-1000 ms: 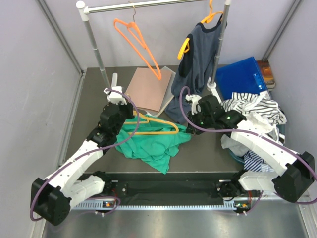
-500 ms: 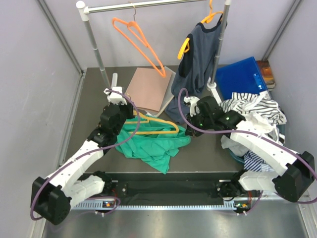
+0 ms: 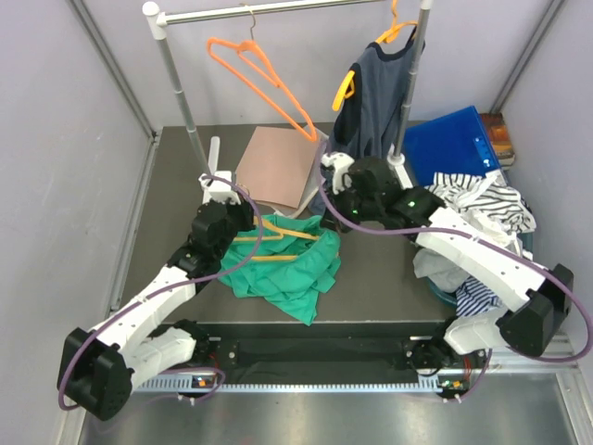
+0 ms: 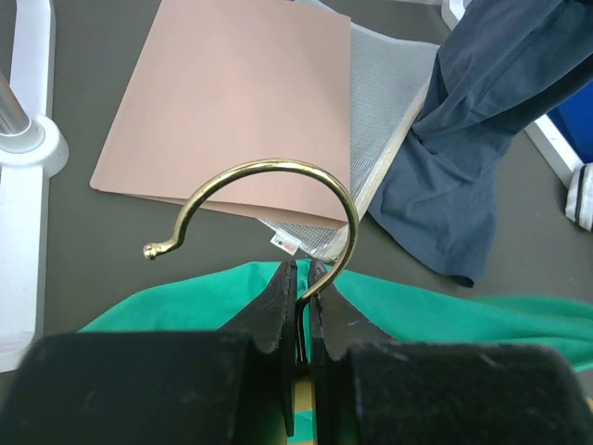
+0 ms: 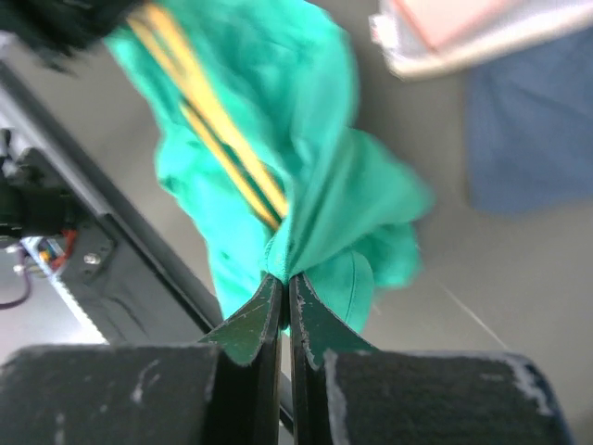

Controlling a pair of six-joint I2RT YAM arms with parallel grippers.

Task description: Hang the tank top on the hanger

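Observation:
The teal-green tank top lies crumpled at the table's middle, and also shows in the right wrist view. The pale yellow hanger lies across it, partly under a fold. My left gripper is shut on the neck of the hanger's brass hook, pinched between its jaws, with the green fabric just below. My right gripper is shut on a pinch of the tank top's edge and holds it lifted above the hanger's yellow bars.
A rack stands at the back with a vivid orange hanger and a navy top. A tan board lies over mesh behind the tank top. A blue folder and a striped garment lie right.
My right gripper has moved back and to the left, lifting the tank top's right edge over the hanger's end. The fabric has bunched leftwards. The left gripper shifted slightly toward the front.

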